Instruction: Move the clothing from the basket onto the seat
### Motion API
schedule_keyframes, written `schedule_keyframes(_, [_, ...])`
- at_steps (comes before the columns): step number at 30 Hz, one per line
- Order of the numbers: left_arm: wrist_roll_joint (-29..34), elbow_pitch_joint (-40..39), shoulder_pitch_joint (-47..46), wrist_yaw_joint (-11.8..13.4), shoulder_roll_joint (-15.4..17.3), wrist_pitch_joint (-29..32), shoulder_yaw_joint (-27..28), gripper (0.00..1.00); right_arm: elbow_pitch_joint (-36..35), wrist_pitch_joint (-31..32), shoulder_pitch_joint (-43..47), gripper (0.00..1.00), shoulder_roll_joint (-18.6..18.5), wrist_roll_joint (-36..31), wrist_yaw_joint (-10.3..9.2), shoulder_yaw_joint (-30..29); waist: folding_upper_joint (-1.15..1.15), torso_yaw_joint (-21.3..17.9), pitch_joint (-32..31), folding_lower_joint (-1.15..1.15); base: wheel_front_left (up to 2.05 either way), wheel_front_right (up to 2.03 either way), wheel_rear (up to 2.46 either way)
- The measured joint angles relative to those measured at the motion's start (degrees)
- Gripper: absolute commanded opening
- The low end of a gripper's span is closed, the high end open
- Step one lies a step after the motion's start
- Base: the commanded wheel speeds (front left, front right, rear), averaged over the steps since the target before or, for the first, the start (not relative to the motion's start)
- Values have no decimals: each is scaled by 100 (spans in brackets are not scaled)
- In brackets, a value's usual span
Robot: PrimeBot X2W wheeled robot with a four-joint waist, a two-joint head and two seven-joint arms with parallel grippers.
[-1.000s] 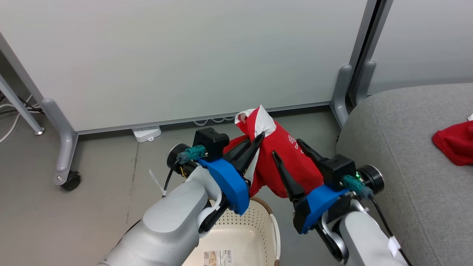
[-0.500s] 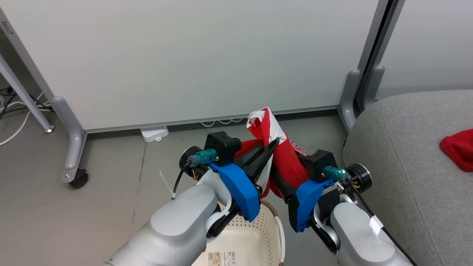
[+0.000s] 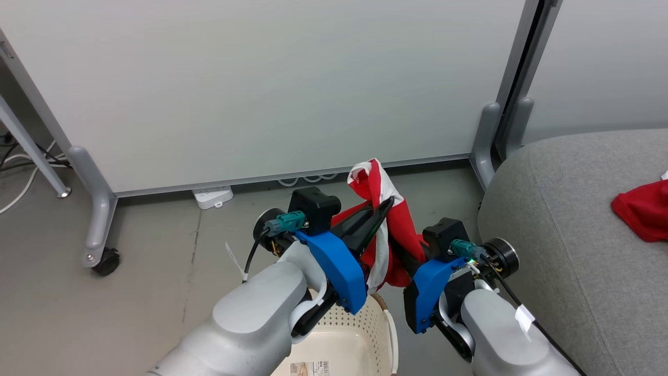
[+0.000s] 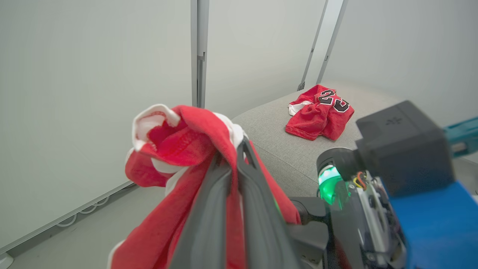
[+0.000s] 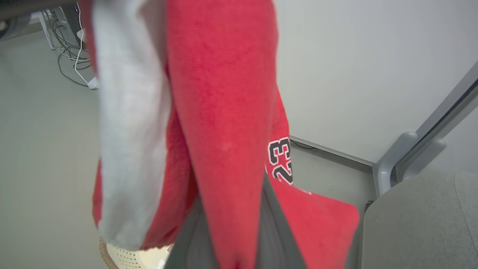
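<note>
Left claw (image 3: 387, 202) pinched closed, right claw (image 5: 262, 185) clamped, forearms (image 3: 255, 313) close together

Premises present as a laboratory or office test bay, not a dwelling. Grounds: white partition panels (image 3: 261, 89) on grey metal legs, one fitted with a castor (image 3: 107, 261); a bare grey floor (image 3: 78, 313); a white power strip (image 3: 211, 197) and loose cables (image 3: 308, 179) at the panel's foot; a grey upholstered seat (image 3: 574, 209) set against the partitions.
</note>
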Motion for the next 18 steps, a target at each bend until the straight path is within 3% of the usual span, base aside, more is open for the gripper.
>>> schedule_keyframes(18, [35,19,3,0,-1,0,43,0,337,-271,-170,0,21,197,0,205,0,-163,25,0,0,0,0])
